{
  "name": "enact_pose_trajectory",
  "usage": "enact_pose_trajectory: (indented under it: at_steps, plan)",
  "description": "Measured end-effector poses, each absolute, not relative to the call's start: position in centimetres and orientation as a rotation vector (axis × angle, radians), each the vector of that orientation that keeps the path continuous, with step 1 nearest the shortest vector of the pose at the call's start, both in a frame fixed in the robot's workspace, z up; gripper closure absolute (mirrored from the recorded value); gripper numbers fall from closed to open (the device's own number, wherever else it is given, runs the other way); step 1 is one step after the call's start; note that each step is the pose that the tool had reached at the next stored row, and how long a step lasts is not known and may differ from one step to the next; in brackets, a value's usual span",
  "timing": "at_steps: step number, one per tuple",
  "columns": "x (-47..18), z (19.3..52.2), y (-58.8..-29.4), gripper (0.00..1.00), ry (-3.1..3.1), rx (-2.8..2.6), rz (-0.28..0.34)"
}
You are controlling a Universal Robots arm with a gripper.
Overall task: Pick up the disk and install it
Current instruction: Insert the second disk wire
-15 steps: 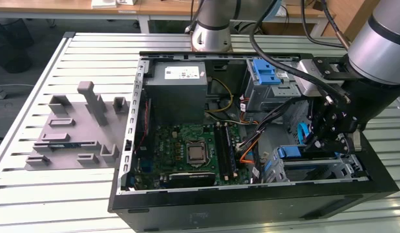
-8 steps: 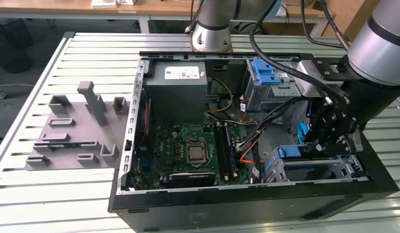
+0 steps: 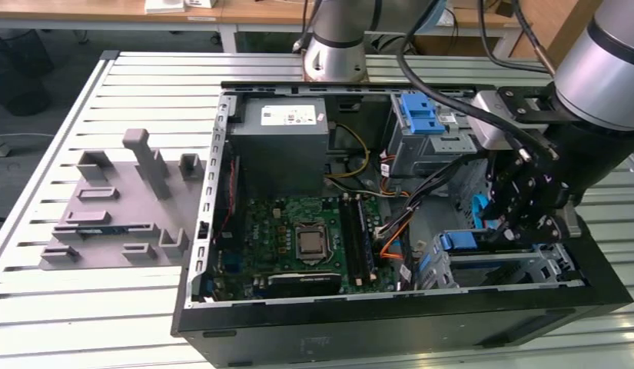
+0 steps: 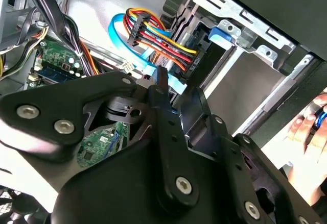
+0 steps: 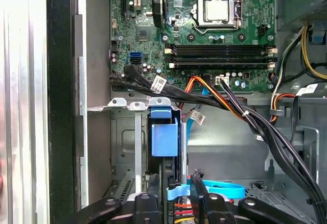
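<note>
so the gripper [image 3: 519, 206] is down inside the open pc case [image 3: 296, 330], fingers [image 5: 196, 196] parted around the blue-railed edge of the disk [image 5: 164, 138]. the disk stands on edge in the metal drive bay [image 5: 125, 147], straight ahead of the fingertips. orange and red cables [image 4: 163, 38] bunch right beside them, with the motherboard [image 5: 204, 35] beyond the bay.
</note>
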State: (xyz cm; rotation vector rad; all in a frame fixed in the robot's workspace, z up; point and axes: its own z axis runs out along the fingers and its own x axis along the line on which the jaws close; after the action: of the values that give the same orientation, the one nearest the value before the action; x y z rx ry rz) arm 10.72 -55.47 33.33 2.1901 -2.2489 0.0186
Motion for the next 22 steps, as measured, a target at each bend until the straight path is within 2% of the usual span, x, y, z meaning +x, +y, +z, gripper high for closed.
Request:
enact_pose_trajectory:
  at_steps: [3,4,16,17,18,19,21,22]
  plan:
    - [10.7,33.5,-55.5,0.61,-2.249,2.19,0.019]
    - [10.7,33.6,-55.5,0.55,-2.249,2.19,0.019]
    - [10.7,35.0,-55.4,0.55,-2.249,2.19,0.018]
    - [10.7,35.0,-55.4,0.56,-2.249,2.19,0.018]
    - [10.7,35.0,-55.4,0.63,-2.249,2.19,0.018]
    - [10.7,35.0,-55.4,0.63,-2.249,2.19,0.018]
    - [10.7,35.0,-55.4,0.75,-2.248,2.19,0.018]
    - [10.7,35.0,-55.4,0.75,-2.248,2.19,0.018]
